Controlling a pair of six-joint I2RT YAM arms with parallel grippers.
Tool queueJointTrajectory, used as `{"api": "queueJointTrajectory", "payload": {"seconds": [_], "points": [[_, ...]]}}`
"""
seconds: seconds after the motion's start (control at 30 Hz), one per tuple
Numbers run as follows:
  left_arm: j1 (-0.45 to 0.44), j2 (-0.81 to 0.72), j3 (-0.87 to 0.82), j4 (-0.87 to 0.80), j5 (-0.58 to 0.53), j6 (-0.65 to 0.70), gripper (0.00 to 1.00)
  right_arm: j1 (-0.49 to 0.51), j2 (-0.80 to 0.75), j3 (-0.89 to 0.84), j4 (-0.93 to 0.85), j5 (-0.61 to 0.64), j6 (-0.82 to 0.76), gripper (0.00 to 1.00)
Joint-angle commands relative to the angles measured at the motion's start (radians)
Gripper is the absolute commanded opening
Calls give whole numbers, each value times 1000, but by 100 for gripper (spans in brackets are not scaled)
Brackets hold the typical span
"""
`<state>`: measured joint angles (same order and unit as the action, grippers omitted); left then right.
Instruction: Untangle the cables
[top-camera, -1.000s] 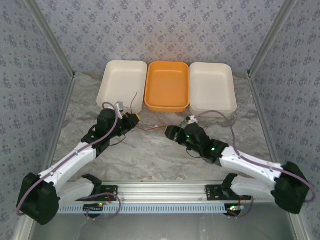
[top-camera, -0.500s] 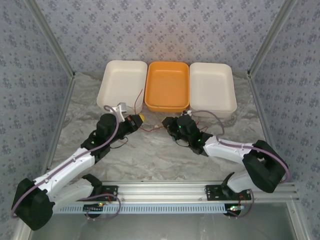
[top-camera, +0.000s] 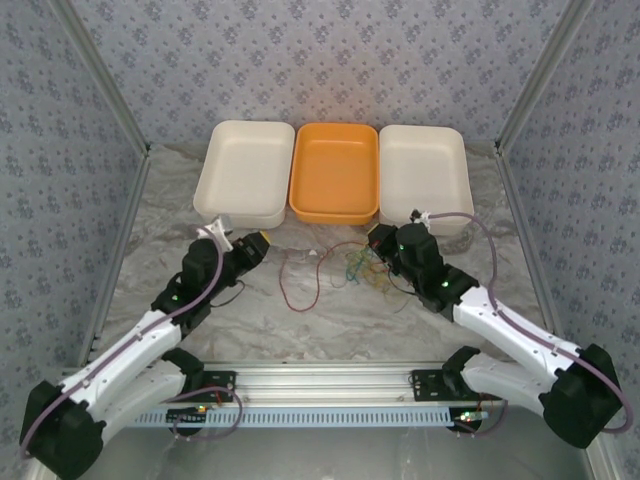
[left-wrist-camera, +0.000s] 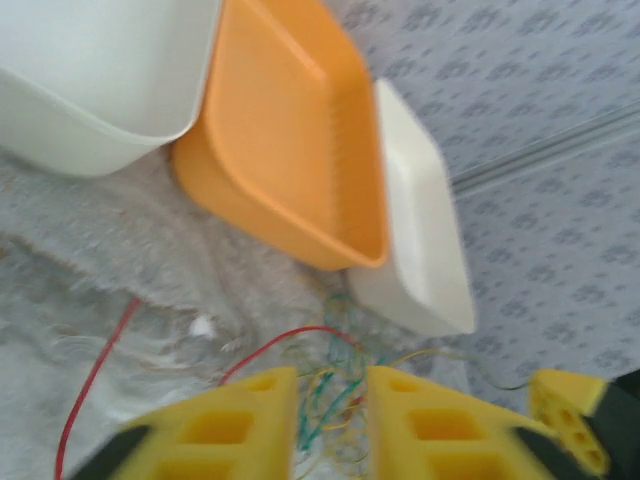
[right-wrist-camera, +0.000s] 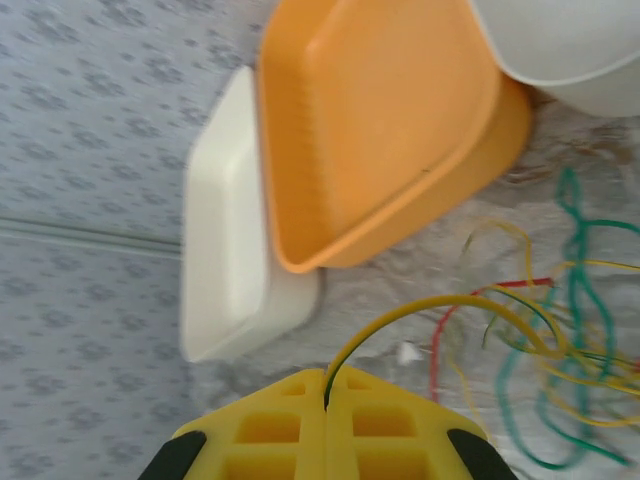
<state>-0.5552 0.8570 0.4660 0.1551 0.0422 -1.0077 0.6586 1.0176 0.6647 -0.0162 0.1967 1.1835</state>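
Note:
The cables lie as a tangle (top-camera: 362, 268) of green and yellow wires on the table between the arms, with a red loop (top-camera: 300, 282) to its left. My right gripper (right-wrist-camera: 327, 388) is shut on a yellow cable (right-wrist-camera: 450, 303) that arcs right into the green (right-wrist-camera: 572, 300) and red (right-wrist-camera: 440, 345) wires. From above, the right gripper (top-camera: 380, 240) sits at the tangle's upper right. My left gripper (left-wrist-camera: 330, 395) stands slightly open, and the tangle (left-wrist-camera: 335, 385) shows through the gap with nothing gripped. From above, the left gripper (top-camera: 262, 243) is left of the red loop.
Three trays stand in a row at the back: a white one (top-camera: 245, 172), an orange one (top-camera: 335, 172) and another white one (top-camera: 425, 178). A small white scrap (top-camera: 312, 256) lies near the red loop. Patterned walls enclose the table on three sides.
The right gripper shut on a yellow cable and drew back to the right. The left jaws parted and let the red cable go. The wires now lie spread out between the arms.

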Motion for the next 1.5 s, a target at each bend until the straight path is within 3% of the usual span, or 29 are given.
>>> {"api": "queueJointTrajectory", "payload": {"seconds": [0.0,0.17,0.3,0.37,0.53,0.67,0.8,0.97,1.27,1.37,1.47], "points": [[4,40,-34,50,-21,-22,17,-13,44,32,-141,32,-109,0],[3,51,-14,-80,-42,-26,27,-46,105,50,-180,18,-160,0],[-18,52,77,-436,-100,-41,42,-58,120,92,-288,90,-219,0],[-40,24,65,-527,-133,-91,47,-74,117,102,-345,125,-245,0],[-111,-36,-68,-458,-182,-229,54,-137,68,69,-432,186,-296,0],[-135,102,-58,-366,-147,-262,54,-180,46,42,-439,163,-340,0],[-234,264,-7,-349,-186,-366,54,-180,50,42,-439,136,-370,0],[-346,406,44,-334,-284,-494,50,-166,41,31,-423,128,-375,0],[-340,635,137,-331,-381,-542,39,-135,23,16,-399,114,-370,0],[-320,699,148,-316,-387,-544,23,-137,16,13,-411,130,-380,0],[-316,654,107,-315,-478,-577,5,-174,13,10,-438,137,-412,0]]}}
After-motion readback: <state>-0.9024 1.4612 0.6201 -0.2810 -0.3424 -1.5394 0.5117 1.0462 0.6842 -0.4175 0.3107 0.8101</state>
